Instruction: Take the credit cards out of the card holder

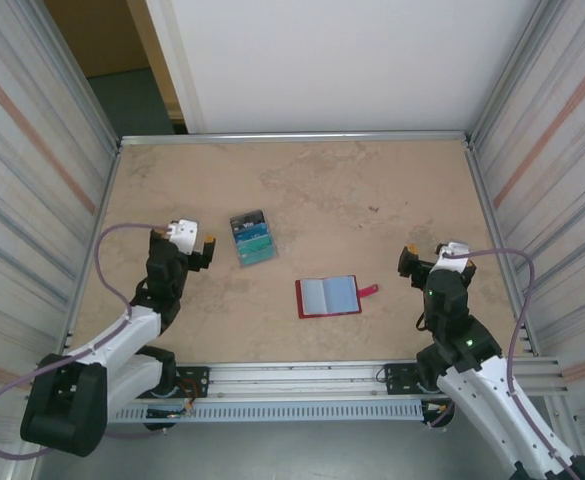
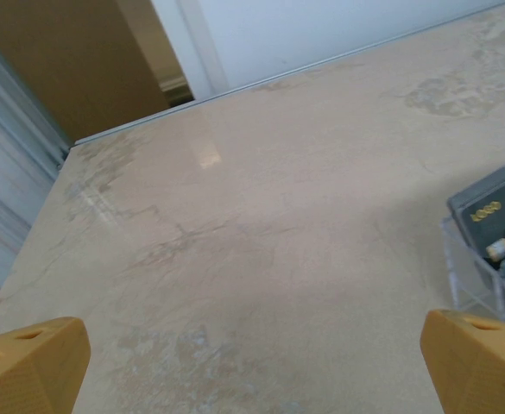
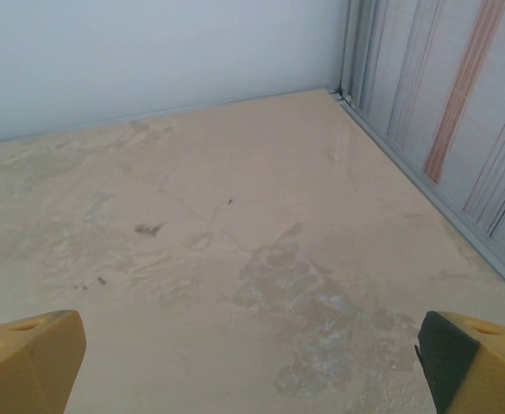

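Beige mottled tabletop, inspected from the near edge outward. The left gripper and right gripper hover well above the table at either side, each with jaws spread wide and empty. In the wrist views their yellow fingertips stand far apart. Between the grippers lies the card holder — opened flat, pale blue panels up, red tab toward the right gripper. Farther back, near the left gripper, is a clear box holding cards.
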